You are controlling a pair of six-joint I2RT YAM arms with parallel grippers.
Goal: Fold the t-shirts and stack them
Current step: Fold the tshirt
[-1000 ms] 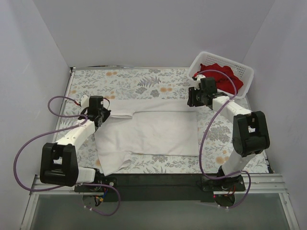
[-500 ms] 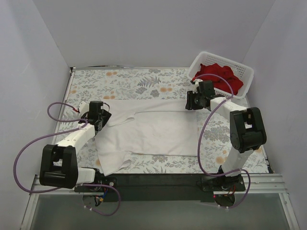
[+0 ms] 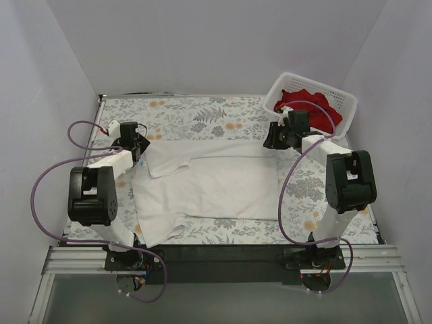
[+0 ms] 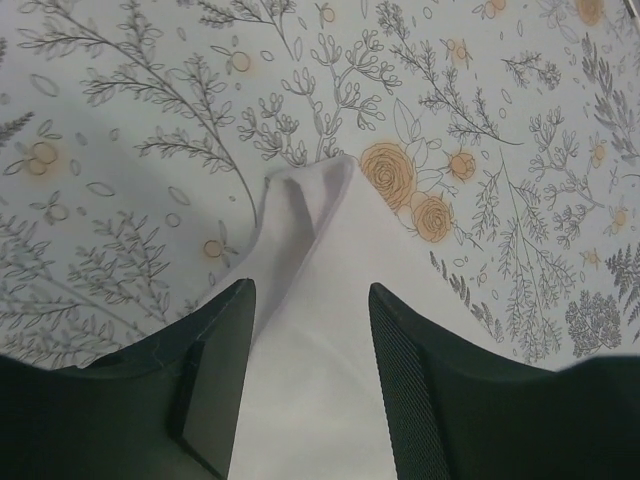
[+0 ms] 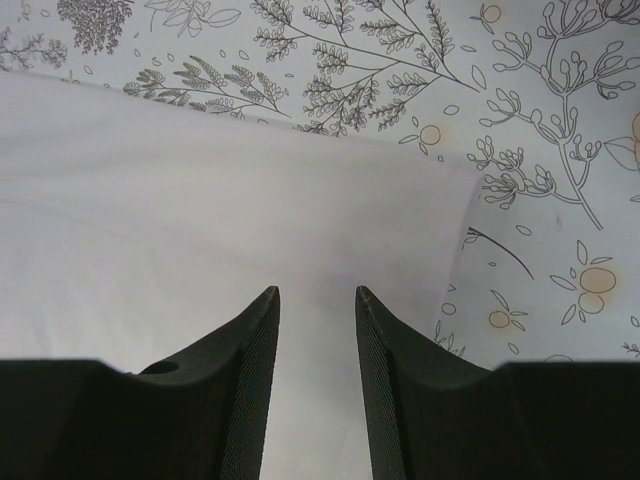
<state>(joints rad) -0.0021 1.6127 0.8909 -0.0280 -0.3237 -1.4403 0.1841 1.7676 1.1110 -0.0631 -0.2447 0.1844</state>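
The white t-shirt (image 3: 209,182) lies spread flat across the middle of the floral table, with a sleeve folded in at its far left. My left gripper (image 3: 140,144) is open at the shirt's far left corner. In the left wrist view my left gripper (image 4: 310,300) straddles a pointed fold of white cloth (image 4: 315,210) without pinching it. My right gripper (image 3: 273,140) is open at the shirt's far right corner. In the right wrist view my right gripper (image 5: 317,295) hovers over the white cloth (image 5: 200,230) near its right edge. The red t-shirts (image 3: 307,101) lie bunched in the basket.
The white lattice basket (image 3: 341,98) stands at the back right corner, just behind my right arm. Grey walls close in the table on three sides. The floral table cover (image 3: 196,115) shows behind the shirt. Purple cables loop beside both arms.
My left gripper has moved toward the back left, to the shirt's far left corner. My right gripper has barely moved. The shirt's left sleeve now lies folded inward.
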